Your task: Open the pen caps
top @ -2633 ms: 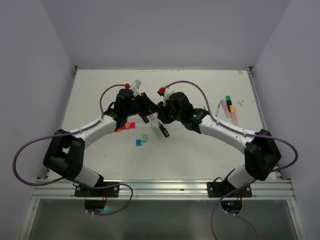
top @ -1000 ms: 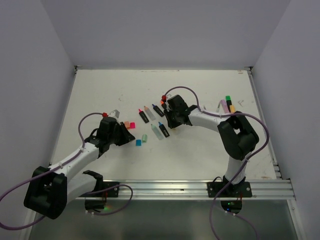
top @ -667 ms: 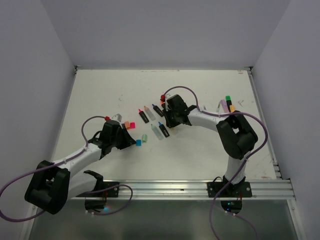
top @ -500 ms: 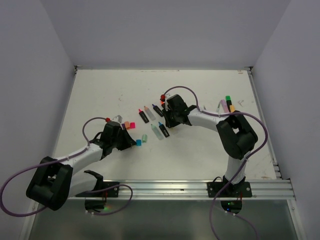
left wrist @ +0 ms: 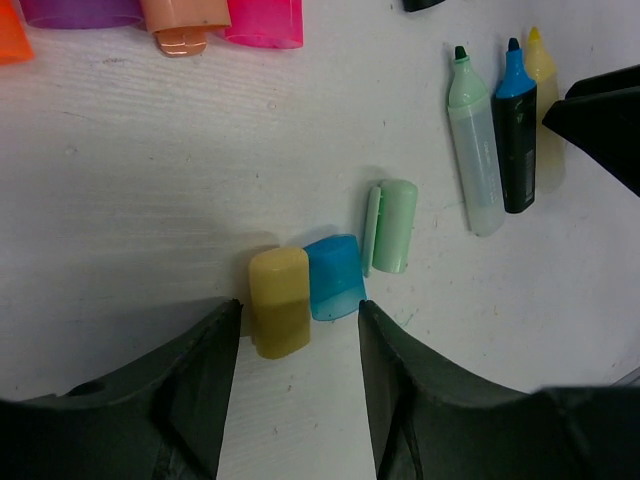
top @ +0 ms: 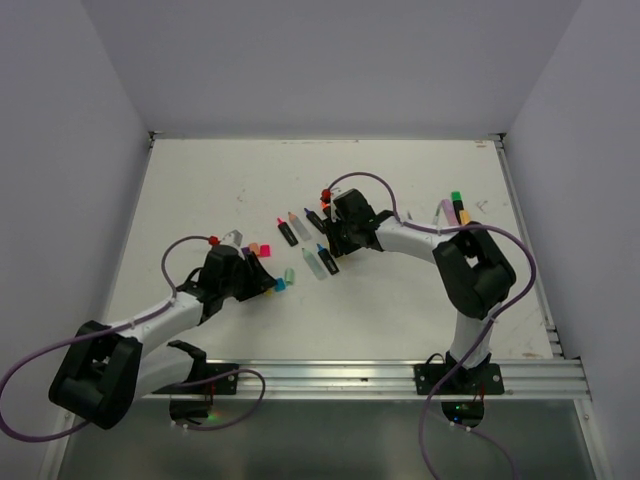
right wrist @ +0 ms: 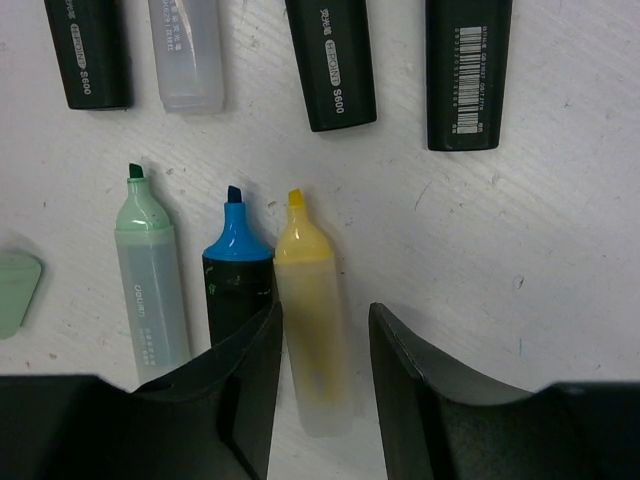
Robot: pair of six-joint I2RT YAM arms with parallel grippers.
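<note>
Lying beyond right gripper (right wrist: pixel 323 325), black highlighter (right wrist: pixel 330 60) reads "S600".

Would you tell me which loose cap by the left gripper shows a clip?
The pale green cap, rightmost of three: a clip runs along its side; the yellow cap and blue cap show none.

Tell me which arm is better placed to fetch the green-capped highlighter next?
The right arm. The green-capped highlighter lies on its side of the table, just beside its fingers, and its jaws are open. The left arm is far across, over the loose caps.
</note>
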